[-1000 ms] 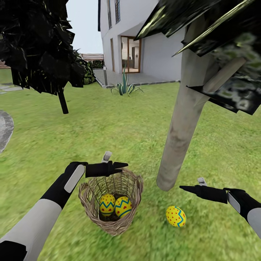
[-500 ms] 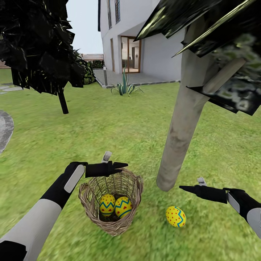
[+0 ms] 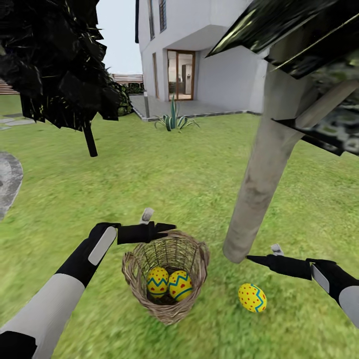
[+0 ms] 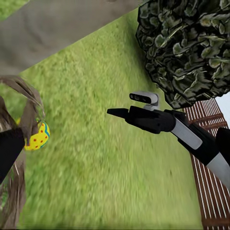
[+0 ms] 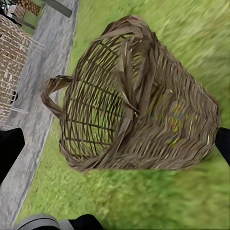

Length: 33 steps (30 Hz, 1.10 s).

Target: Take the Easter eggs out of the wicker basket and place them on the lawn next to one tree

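The wicker basket (image 3: 167, 304) stands upright on the lawn (image 3: 164, 179) and holds two Easter eggs (image 3: 157, 281) (image 3: 180, 285), yellow with red dots and a blue zigzag. A third egg (image 3: 252, 297) lies on the grass right of the basket, close to the base of the tree (image 3: 257, 189) with the pale trunk. My left gripper (image 3: 169, 228) hovers open over the basket's far rim. To the right of the trunk's base, just above that egg, my right gripper (image 3: 251, 258) is open and empty. The right wrist view looks at the basket (image 5: 143, 110) from the side.
A black-leaved tree with a thin dark trunk (image 3: 89, 142) stands at the back left. The grey patio edge (image 3: 7, 179) is at far left. The white house (image 3: 209, 55) and a spiky plant (image 3: 173, 118) lie beyond. A brown slatted fence (image 4: 211, 191) appears in the left wrist view.
The whole picture has shifted, so the camera has moved: basket, lawn egg and trunk now sit further right in the view. Both arms keep their pose. The eggs lie as before.
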### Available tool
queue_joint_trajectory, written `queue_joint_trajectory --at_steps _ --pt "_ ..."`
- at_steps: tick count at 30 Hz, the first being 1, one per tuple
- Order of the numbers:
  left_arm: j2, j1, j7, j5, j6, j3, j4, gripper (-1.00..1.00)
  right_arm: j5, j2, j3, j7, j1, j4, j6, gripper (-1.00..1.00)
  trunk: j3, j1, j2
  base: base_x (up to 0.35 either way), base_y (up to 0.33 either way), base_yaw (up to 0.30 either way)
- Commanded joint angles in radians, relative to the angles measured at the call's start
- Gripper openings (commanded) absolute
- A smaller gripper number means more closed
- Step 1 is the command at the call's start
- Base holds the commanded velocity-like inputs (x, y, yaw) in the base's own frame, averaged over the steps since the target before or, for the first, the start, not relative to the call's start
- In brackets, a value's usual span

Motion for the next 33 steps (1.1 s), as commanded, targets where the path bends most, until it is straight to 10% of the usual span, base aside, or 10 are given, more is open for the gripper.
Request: queue_joint_trajectory --at_steps 1,33 --pt "0.001 -0.001 -0.003 0.001 0.003 -0.002 0.000 1.00 -0.010 -0.001 0.008 0.002 -0.001 0.000 0.010 1.00 -0.001 0.000 0.000 0.000 0.299 0.000" --pt "0.001 -0.001 -0.003 0.000 0.002 -0.002 0.000 1.00 -0.007 0.000 0.008 -0.007 -0.001 -0.003 0.007 1.00 -0.001 0.000 0.000 0.000 0.300 0.000"
